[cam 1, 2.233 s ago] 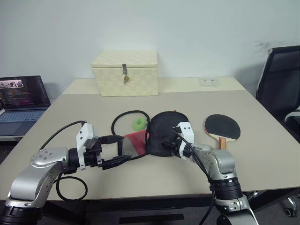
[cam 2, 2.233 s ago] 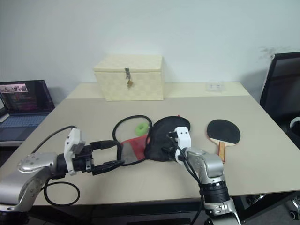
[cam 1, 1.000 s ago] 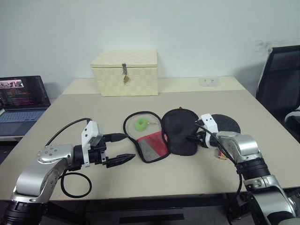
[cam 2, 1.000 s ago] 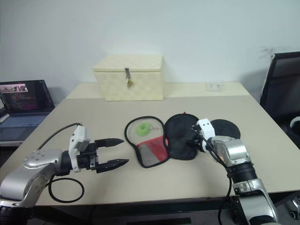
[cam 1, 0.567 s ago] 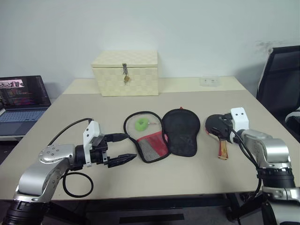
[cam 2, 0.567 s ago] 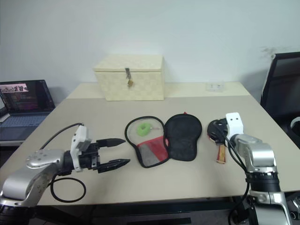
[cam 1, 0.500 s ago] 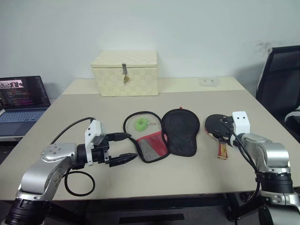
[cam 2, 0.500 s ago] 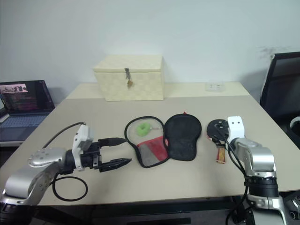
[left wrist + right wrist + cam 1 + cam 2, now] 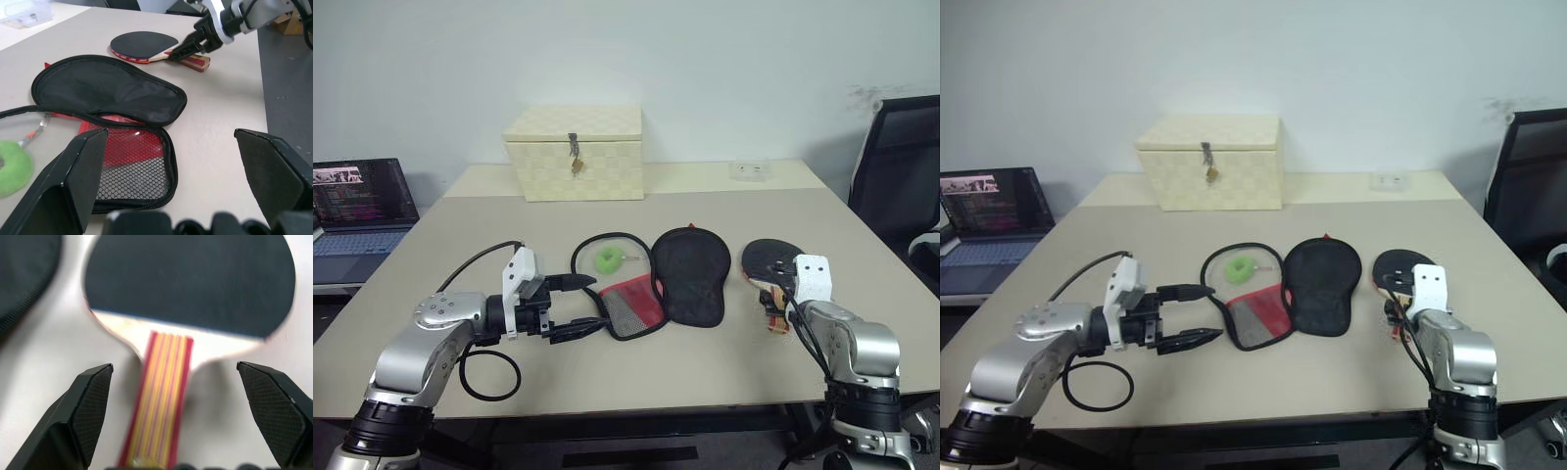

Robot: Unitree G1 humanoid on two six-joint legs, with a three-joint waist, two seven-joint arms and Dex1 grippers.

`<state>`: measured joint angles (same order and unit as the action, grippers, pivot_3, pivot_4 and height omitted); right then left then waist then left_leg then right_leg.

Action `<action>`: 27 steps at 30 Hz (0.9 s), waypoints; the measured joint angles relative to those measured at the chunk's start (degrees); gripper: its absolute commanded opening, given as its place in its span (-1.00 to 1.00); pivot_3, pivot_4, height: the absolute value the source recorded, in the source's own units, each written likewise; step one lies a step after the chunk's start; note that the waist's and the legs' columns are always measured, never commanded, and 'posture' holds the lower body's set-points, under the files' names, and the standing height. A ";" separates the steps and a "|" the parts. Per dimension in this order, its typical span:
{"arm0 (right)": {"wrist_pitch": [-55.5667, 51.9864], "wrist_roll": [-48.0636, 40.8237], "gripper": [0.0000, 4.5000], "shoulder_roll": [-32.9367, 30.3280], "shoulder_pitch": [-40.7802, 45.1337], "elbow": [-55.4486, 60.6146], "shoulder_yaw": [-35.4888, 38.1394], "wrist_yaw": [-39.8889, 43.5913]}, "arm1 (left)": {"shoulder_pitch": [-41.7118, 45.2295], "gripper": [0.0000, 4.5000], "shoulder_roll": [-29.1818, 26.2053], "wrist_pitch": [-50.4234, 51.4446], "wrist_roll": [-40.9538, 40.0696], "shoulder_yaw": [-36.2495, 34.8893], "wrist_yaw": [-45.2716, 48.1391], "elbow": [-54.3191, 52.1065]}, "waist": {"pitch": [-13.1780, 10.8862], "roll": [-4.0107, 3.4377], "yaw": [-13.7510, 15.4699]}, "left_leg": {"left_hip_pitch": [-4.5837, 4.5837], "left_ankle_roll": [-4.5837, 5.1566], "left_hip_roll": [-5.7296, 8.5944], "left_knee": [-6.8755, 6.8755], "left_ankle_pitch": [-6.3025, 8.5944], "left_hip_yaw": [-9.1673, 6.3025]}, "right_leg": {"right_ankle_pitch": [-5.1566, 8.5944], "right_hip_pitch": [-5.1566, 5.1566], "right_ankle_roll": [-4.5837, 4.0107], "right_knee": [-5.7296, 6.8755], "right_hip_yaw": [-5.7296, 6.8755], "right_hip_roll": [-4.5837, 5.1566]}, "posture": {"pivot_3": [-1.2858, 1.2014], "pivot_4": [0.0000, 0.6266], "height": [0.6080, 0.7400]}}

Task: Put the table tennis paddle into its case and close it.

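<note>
1. Paddle (image 9: 188, 284) lies flat on the table (image 9: 724, 362), right of the opened case (image 9: 690, 274); its handle (image 9: 161, 391) points back toward me, straight between my right gripper (image 9: 181, 426)'s wide-spread fingers.
2. Right arm is nearer by far; my left gripper (image 9: 576, 305), also spread and empty, waits beside the case's mesh half.
3. A second ago my right gripper sat at the case's black flap; it has since swung over to the handle.

Two silver-grey metal arms with black ribbed joint collars carry white block-shaped wrist housings, each ending in a gripper of two tapered black fingers: the left gripper (image 9: 576, 306) and the right gripper (image 9: 188, 47). Loose black cables loop along both forearms.
</note>
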<state>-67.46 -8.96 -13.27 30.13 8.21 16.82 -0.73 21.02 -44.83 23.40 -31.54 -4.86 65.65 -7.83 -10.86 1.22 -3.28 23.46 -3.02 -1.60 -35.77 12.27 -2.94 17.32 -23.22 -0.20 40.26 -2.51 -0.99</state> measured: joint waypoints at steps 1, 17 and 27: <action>0.14 0.00 0.98 0.45 -0.07 -0.30 0.00 -0.36 | -0.04 1.00 0.00 -0.02 0.00 0.00 -0.03 0.00 | 0.00 0.00 -0.02 | -0.01 0.00 0.00 0.00 0.00 0.00 | 0.00 0.00 0.00 0.00 0.00 0.00 | 0.03 -0.52 1.00; 8.43 1.01 -0.32 -0.34 2.36 -10.56 -1.92 0.74 | -1.12 1.00 -0.02 -0.08 0.07 -0.32 -0.93 -0.22 | 0.18 0.30 -0.11 | -0.70 0.00 0.00 -0.19 -0.01 0.07 | -0.10 0.84 0.23 -0.22 -0.10 -0.03 | 0.03 -0.52 1.00; 11.70 1.11 -0.51 -0.25 4.03 -13.82 -1.09 -1.45 | -1.97 1.00 -0.04 -0.09 0.07 -0.89 -1.04 -0.48 | 0.13 0.21 -0.07 | -0.63 0.01 -0.02 -0.18 0.00 0.08 | -0.15 0.85 0.34 -0.33 -0.15 -0.01 | 0.03 -0.52 1.00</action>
<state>-55.76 -7.85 -13.52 34.16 -5.60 15.73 -2.18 19.04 -44.87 23.31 -31.47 -5.75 64.61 -8.31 -10.73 1.44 -3.35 22.83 -3.02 -1.62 -35.95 12.27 -2.86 17.16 -22.37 0.15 39.94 -2.65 -1.01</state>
